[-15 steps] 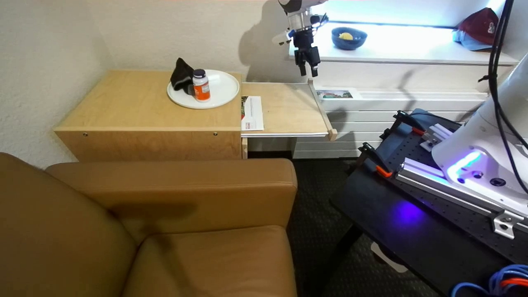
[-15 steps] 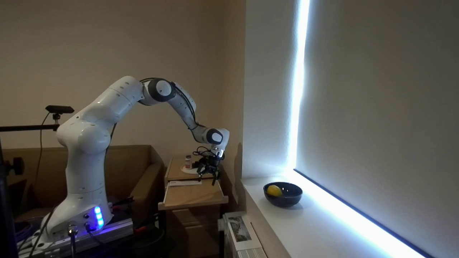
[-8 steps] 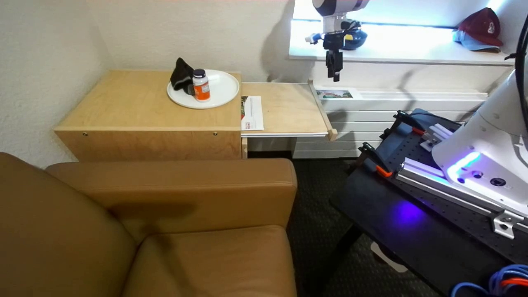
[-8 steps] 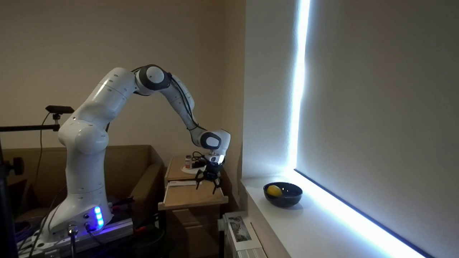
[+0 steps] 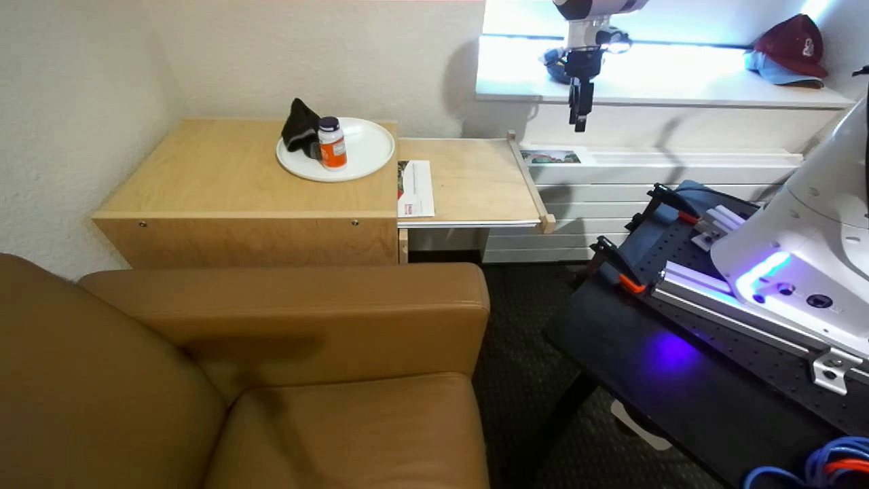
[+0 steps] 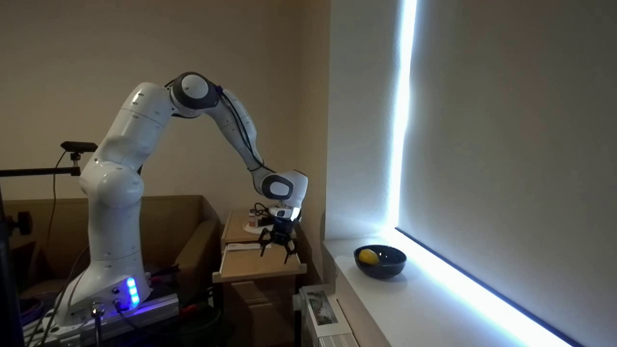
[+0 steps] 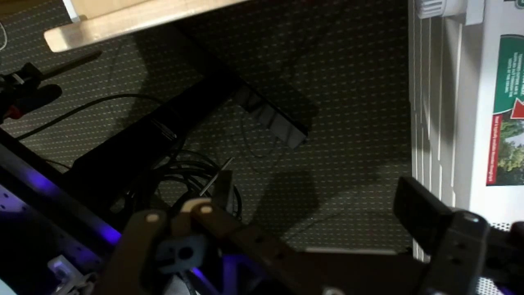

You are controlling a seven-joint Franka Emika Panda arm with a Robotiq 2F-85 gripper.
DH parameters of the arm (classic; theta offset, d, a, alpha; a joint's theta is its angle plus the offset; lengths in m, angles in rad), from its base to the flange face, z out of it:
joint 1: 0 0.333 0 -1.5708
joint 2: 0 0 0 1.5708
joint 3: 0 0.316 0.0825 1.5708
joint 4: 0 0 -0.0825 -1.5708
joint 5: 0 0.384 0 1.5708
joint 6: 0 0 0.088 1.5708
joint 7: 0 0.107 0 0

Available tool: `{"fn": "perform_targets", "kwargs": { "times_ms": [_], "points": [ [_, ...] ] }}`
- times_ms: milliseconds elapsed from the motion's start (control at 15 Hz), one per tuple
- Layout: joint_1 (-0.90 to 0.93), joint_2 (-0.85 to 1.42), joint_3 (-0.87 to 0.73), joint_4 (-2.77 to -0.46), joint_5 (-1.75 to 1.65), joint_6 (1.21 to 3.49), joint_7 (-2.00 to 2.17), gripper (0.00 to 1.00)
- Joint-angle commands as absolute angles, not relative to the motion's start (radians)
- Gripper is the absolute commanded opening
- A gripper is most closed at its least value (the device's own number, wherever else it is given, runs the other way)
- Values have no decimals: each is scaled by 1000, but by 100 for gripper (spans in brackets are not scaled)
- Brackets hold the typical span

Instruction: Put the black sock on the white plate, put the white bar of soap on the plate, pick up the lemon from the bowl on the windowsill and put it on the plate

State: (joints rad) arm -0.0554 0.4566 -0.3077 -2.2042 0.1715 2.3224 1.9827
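"So, item one: the gripper (image 6: 274, 257). State of its jaws?"

"Spread wide, with a broad gap between the fingers (image 7: 419, 211). In the wrist view the dark, dotted floor (image 7: 352, 135) shows straight through that gap. Contents: air alone. Standing: well apart from the bowl (image 6: 383, 273) and the white plate (image 5: 373, 146)."

"Item two: the arm (image 6: 140, 120). Pose?"

"White, jointed, raised. Stands on its base (image 6: 103, 284), bends at a high elbow (image 6: 195, 86), then slopes down along the forearm (image 6: 236, 125) to the wrist (image 6: 278, 188), fingers pointing downward. Seen edge-on in an exterior view, the gripper hangs in front of the windowsill (image 5: 679, 75), its tips showing below the ledge. In the wrist view, a wooden pull-out board (image 7: 143, 18) lies at the top and a radiator (image 7: 468, 123) along the right side."

"Item three: the lemon (image 6: 368, 256). Location?"

"One, yellow, lying in the dark blue bowl, on the windowsill. Bowl partly hidden behind the gripper in an exterior view."

"Item four: the black sock (image 5: 299, 129). Location?"

"One, on the white plate toward its rim, just beside an upright bottle (image 5: 333, 146) with a dark cap and an orange label; whether the two touch cannot be told. Plate set on a wooden cabinet (image 5: 210, 170)."
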Motion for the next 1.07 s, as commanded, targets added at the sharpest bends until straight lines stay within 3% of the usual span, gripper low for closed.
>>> {"fn": "perform_targets", "kwargs": {
  "times_ms": [0, 667, 1000],
  "points": [
    [-72, 544, -276, -2083, 220, 2324, 2115, 100],
    [-297, 502, -346, -1813, 358, 2275, 2265, 100],
    [-311, 501, -338, -1809, 349, 2304, 2293, 100]
  ]
}}
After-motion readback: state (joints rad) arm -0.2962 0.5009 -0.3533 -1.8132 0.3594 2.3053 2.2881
